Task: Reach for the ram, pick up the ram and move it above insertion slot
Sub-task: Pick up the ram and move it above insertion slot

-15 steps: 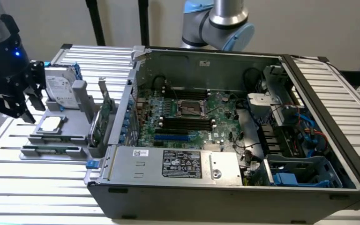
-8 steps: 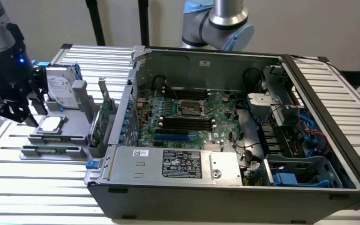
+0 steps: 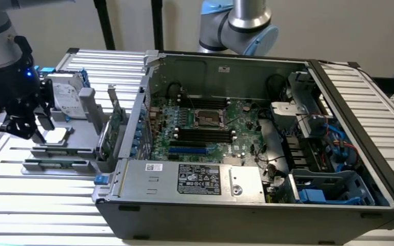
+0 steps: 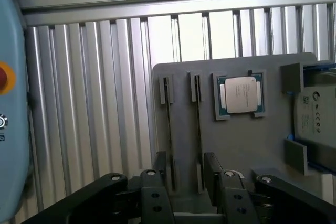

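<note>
While the pincer [image 4: 186, 157] hangs spread and empty over the grey tray [image 4: 247, 145], the ram [image 4: 198, 119] stands on edge in its slot, running into the gap between the fingers [image 4: 212, 169] (a twin stick [image 4: 168, 119] sits just beside, by the other finger). Best, I judge, to centre on one stick and descend square. In the exterior view the tray lies at nine o'clock of the computer case [image 3: 183, 207], on the surface [image 3: 46, 205].
</note>
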{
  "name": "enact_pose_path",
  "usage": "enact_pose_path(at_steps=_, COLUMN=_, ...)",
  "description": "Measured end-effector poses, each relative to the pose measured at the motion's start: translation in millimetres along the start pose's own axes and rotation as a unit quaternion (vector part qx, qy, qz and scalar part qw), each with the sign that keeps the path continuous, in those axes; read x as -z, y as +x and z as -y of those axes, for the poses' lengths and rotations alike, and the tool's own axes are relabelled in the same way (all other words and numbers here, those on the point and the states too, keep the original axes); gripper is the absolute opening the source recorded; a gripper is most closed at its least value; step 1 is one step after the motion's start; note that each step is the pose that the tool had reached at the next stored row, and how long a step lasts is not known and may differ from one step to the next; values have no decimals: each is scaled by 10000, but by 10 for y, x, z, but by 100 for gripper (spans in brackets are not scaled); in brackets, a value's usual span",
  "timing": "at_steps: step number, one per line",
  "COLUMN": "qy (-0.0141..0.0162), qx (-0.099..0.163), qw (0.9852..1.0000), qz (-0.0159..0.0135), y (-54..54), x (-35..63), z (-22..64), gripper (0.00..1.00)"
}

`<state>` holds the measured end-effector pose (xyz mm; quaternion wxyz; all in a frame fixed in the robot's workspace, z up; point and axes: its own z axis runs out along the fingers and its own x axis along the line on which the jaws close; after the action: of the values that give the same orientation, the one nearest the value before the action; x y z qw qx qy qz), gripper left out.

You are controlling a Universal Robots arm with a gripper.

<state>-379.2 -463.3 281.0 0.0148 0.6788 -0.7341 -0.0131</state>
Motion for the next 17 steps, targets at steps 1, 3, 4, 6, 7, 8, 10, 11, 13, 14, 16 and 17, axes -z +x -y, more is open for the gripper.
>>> enact_pose_path(at_steps=1, qy=0, qx=23, qw=10000, qz=-1, y=1, x=-17, z=1, gripper=42)
enact_pose_path(at_steps=3, qy=0, qx=59, qw=10000, qz=-3, y=4, x=-53, z=3, gripper=42)
enact_pose_path(at_steps=4, qy=0, qx=69, qw=10000, qz=-3, y=7, x=-71, z=4, gripper=42)
enact_pose_path(at_steps=6, qy=0, qx=77, qw=10000, qz=-3, y=15, x=-107, z=6, gripper=42)
enact_pose_path(at_steps=7, qy=0, qx=80, qw=10000, qz=-4, y=21, x=-125, z=7, gripper=42)
enact_pose_path(at_steps=8, qy=0, qx=81, qw=10000, qz=-4, y=27, x=-143, z=8, gripper=42)
enact_pose_path(at_steps=10, qy=0, qx=85, qw=10000, qz=-4, y=38, x=-181, z=11, gripper=42)
enact_pose_path(at_steps=11, qy=0, qx=86, qw=10000, qz=-4, y=42, x=-199, z=11, gripper=42)
enact_pose_path(at_steps=13, qy=0, qx=92, qw=10000, qz=-4, y=46, x=-235, z=13, gripper=42)
enact_pose_path(at_steps=14, qy=0, qx=96, qw=10000, qz=-4, y=47, x=-253, z=14, gripper=42)
enact_pose_path(at_steps=16, qy=0, qx=105, qw=9999, qz=-4, y=49, x=-289, z=16, gripper=42)
enact_pose_path(at_steps=17, qy=0, qx=111, qw=9999, qz=-5, y=49, x=-308, z=16, gripper=42)
